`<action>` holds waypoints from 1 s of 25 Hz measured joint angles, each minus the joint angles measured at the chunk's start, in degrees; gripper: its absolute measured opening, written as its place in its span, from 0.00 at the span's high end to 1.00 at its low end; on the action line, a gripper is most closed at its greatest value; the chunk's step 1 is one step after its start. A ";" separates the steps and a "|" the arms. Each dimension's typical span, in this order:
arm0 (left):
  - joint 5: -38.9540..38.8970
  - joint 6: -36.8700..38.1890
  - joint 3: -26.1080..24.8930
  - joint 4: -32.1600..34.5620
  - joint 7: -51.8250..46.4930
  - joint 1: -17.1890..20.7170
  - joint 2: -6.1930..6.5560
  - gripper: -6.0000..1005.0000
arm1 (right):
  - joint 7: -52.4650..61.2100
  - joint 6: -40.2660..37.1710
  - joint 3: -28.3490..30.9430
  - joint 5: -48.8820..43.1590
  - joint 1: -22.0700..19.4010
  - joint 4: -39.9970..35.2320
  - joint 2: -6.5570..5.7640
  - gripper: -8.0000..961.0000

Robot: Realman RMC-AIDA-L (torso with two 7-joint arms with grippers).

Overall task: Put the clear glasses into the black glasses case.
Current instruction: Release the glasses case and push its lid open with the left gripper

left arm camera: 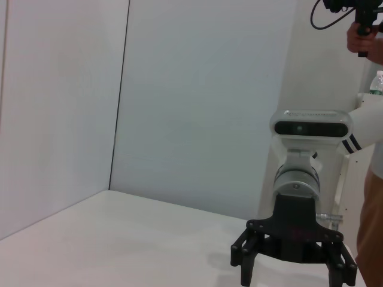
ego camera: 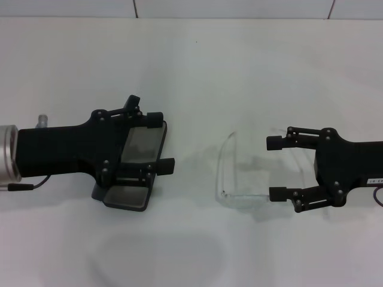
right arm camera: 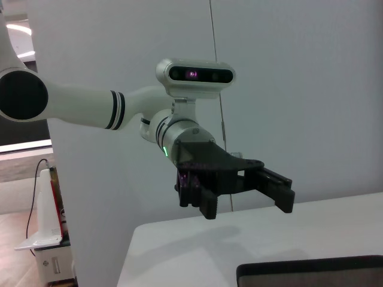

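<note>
The case lies open on the white table, left of centre in the head view, its grey lining showing. The left end effector hangs right over it, fingers spread apart and holding nothing. The glasses rest on the table just right of centre, well apart from the case, arms pointing toward the top edge of the frame. The right end effector sits just beside them at the right, fingers wide apart, its lower fingertip above their clear front rim.
</note>
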 joint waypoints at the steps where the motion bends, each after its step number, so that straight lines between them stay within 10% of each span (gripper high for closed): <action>1: -0.01 0.00 0.00 -0.01 0.02 0.00 0.00 0.12 | 0.01 0.00 0.00 0.00 -0.02 0.00 0.03 0.09; 14: -1.19 0.16 -1.12 0.38 -0.65 0.49 -0.41 0.12 | -0.21 0.30 0.31 0.01 -0.34 0.03 0.60 0.09; 25: 7.92 -10.61 -4.53 20.34 -38.61 -2.57 -1.50 0.16 | -0.21 2.15 1.23 0.01 0.06 0.06 1.19 0.09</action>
